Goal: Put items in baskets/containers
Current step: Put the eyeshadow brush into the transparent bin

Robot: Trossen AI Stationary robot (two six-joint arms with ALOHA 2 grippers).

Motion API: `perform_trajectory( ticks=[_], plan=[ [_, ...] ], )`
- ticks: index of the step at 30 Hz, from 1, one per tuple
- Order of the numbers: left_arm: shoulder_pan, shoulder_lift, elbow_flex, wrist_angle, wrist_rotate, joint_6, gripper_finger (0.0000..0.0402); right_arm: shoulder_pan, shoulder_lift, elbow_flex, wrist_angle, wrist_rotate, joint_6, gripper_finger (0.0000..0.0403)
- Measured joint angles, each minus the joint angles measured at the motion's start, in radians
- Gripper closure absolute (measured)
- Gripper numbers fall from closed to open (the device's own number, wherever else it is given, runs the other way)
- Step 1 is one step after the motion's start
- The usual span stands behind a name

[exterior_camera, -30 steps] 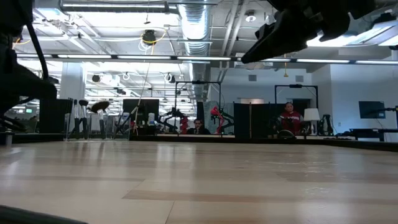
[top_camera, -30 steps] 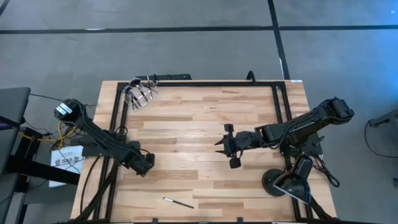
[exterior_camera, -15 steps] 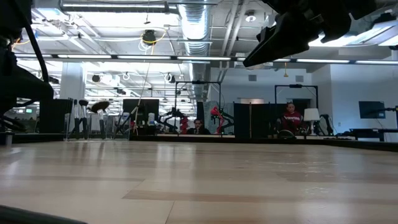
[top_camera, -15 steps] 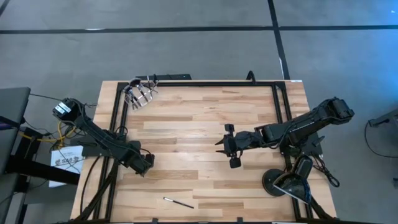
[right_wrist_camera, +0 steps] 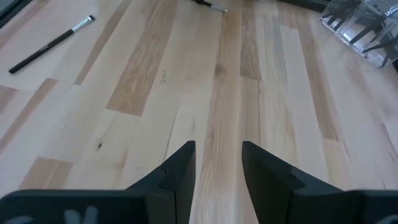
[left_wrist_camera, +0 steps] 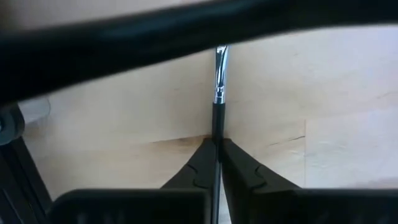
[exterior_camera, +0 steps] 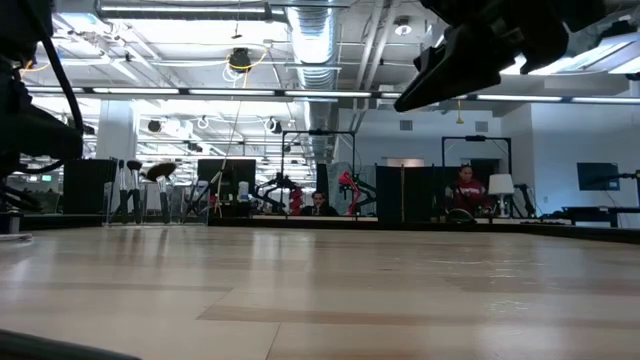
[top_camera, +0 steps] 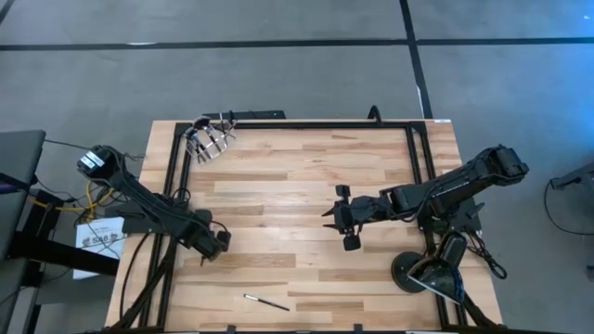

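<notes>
The left gripper (left_wrist_camera: 217, 163) was closed on a slim makeup brush (left_wrist_camera: 219, 93), whose dark handle was pinched between the fingertips (left_wrist_camera: 200, 163) while the silvery ferrule and small tip reached out beyond them over bare wood. The grasp step was judged to be complete. A lift was called for next, then a carry to the clear cup (top_camera: 208, 139), which lay well away from this gripper at the table's far left corner with several brushes already in it; the handle would probably have to be tipped end-down before release. A second brush (top_camera: 265, 301) was left lying on the wood not far from this gripper, towards the near edge. The right gripper (right_wrist_camera: 217, 163) was held above mid-table with its jaws apart and nothing between them. The wooden tabletop (top_camera: 297, 176) was pale and planked, framed by black rails, with a round black lamp base (top_camera: 409, 271) at the right side. Beyond it, an open workshop was seen, with two seated people (exterior_camera: 465, 188) far off.
</notes>
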Motion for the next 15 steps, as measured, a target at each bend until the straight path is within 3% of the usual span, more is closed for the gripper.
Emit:
perform_trajectory(
  ticks=[4, 8, 11, 15],
  plan=[
    [0.002, -0.062, 0.024, 0.002, -0.071, 0.045, 0.0391, -0.016, 0.000, 0.000, -0.005, -0.001, -0.006, 0.0283],
    [0.002, -0.116, 0.042, 0.039, -0.227, 0.143, 0.0391, -0.045, 0.000, 0.000, 0.001, -0.034, -0.015, 0.0283],
    [0.002, -0.146, 0.050, 0.126, -0.397, 0.232, 0.0391, -0.076, 0.000, -0.004, 0.042, -0.102, -0.004, 0.0283],
    [0.004, -0.160, 0.050, 0.220, -0.667, 0.376, 0.0391, -0.125, 0.000, -0.081, 0.268, -0.203, 0.005, 0.0283]
  ],
)
